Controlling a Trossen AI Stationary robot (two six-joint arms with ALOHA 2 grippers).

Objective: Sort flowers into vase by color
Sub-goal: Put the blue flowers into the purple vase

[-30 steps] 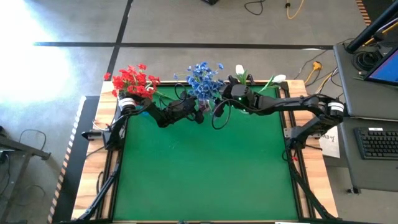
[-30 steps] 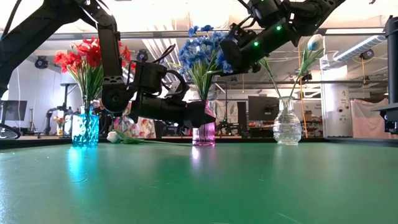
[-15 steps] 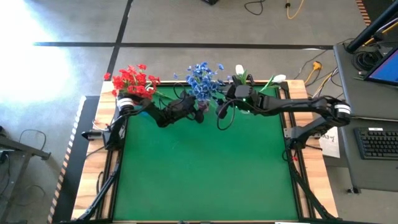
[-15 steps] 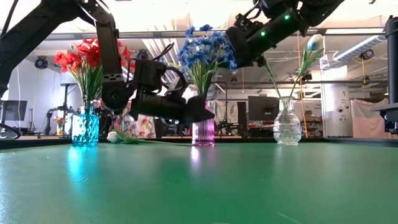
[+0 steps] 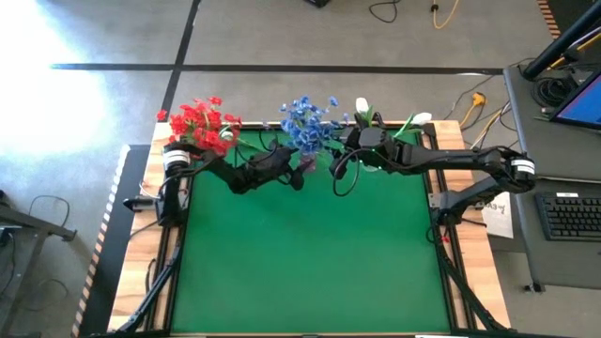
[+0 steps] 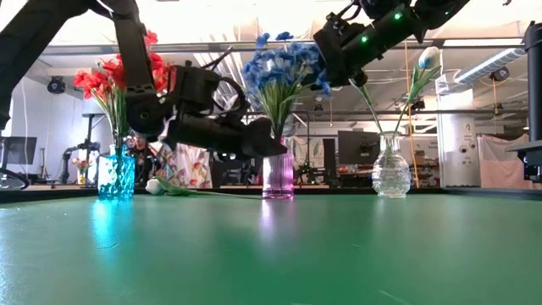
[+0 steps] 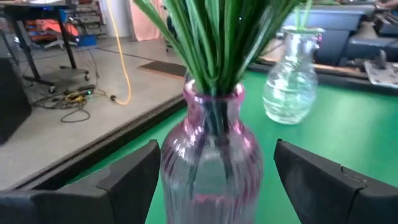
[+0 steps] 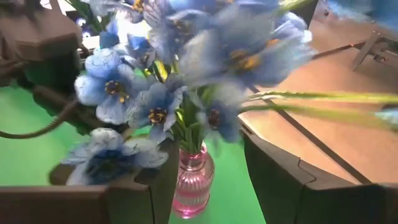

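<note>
Where the green mat [image 5: 300, 253] covers the wooden table [image 5: 143, 282], three vases stand in a row along its far edge. A blue glass vase [image 6: 115, 175] holds the red flowers [image 5: 199, 121], a pink vase [image 6: 278, 180] in the middle holds the blue flowers [image 5: 307, 120], and a clear vase [image 6: 390, 175] holds white buds [image 6: 428, 58] on long stems. One more white bud [image 6: 154, 186] lies flat on the mat between the blue and pink vases.

The left gripper [image 7: 214, 180] sits low at the pink vase, its fingers spread with one on either side of the glass, not touching it. The right gripper [image 8: 205, 186] hangs higher, up among the blue blooms, its fingers partly open beside the bunch, with the stems beyond their tips.

Beyond the table the floor is grey concrete with dark tape lines and loose cables. A desk with a keyboard [image 5: 571, 214] stands to the right. The low view looks into a workshop with monitors, stands and ceiling ducts.
</note>
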